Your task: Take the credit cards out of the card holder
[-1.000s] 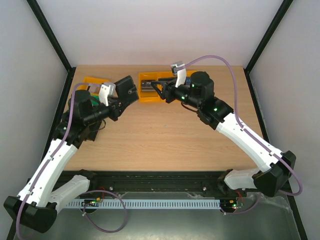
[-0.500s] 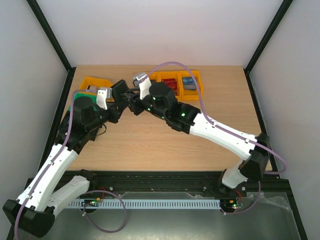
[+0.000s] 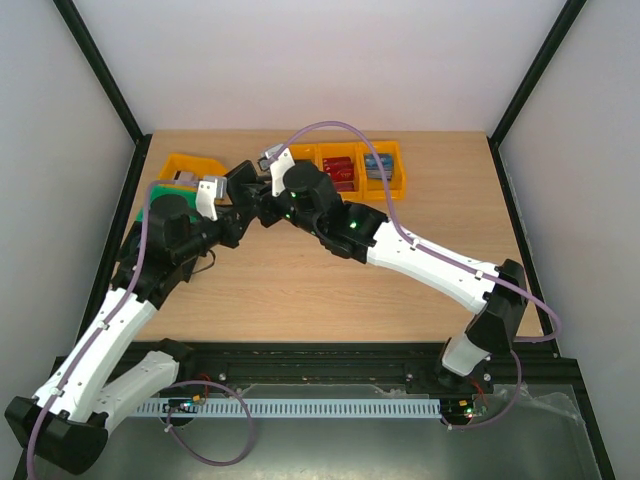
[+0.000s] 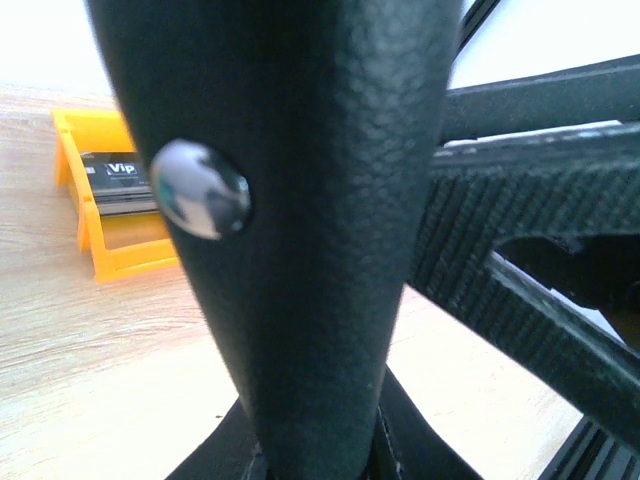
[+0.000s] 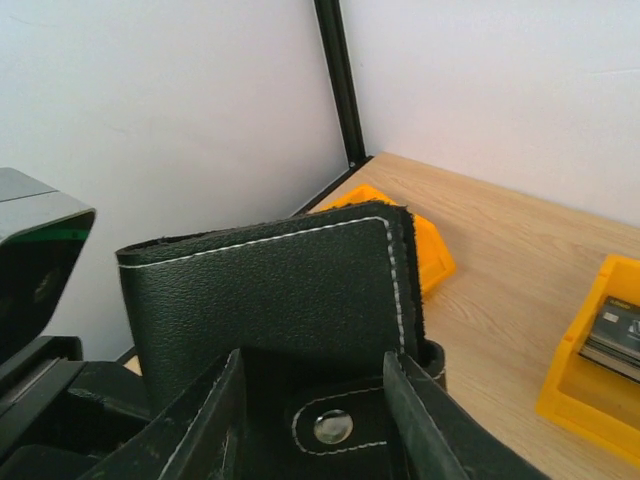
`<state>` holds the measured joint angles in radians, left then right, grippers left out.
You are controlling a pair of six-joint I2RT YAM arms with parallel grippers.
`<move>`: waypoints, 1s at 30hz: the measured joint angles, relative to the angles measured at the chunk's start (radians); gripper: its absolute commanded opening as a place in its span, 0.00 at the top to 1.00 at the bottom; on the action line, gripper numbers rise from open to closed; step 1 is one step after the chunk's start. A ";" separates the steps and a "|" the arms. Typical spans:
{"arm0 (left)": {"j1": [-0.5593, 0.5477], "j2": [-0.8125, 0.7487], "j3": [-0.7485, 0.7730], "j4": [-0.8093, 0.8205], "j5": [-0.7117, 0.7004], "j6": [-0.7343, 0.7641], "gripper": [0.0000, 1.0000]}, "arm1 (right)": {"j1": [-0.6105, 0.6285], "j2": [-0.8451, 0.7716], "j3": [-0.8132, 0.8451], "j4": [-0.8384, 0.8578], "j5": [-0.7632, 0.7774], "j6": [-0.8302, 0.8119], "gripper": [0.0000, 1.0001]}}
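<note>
Both grippers were at the card holder (image 5: 270,290), upright above the desk (image 3: 330,285), left of the orange bins (image 3: 398,178). The left gripper (image 3: 238,200) had its jaws clamped on it; the right gripper (image 5: 312,385) had its jaws apart astride the snap tab (image 5: 332,427).

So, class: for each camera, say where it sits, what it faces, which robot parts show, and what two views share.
Top external: above and behind the bases, looking down at the table; both arms show.
Left wrist: close against the card holder; a ribbed gripper part shows.
Right wrist: faces the card holder; own fingers show.
Shared: both wrist views show the card holder.
</note>
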<state>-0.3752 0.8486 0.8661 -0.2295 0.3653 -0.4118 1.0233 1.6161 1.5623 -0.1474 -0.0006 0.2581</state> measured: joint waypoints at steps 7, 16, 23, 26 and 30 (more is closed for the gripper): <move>-0.002 0.000 -0.005 0.004 -0.011 0.009 0.98 | 0.000 0.001 -0.001 -0.023 0.058 0.003 0.67; -0.002 0.003 -0.005 -0.005 -0.024 0.029 0.98 | 0.002 0.009 -0.003 -0.024 0.066 -0.002 0.60; -0.002 0.003 -0.005 -0.020 -0.028 0.040 0.98 | 0.000 0.012 -0.004 -0.036 0.057 -0.002 0.64; -0.002 0.004 -0.005 -0.027 -0.029 0.043 0.98 | 0.000 0.015 -0.004 -0.041 0.066 -0.001 0.60; -0.002 0.011 -0.005 -0.034 -0.035 0.046 0.98 | 0.000 0.023 0.000 -0.054 0.071 0.000 0.59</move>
<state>-0.3771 0.8597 0.8608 -0.2630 0.3302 -0.3656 1.0233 1.6386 1.5623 -0.2016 0.0708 0.2577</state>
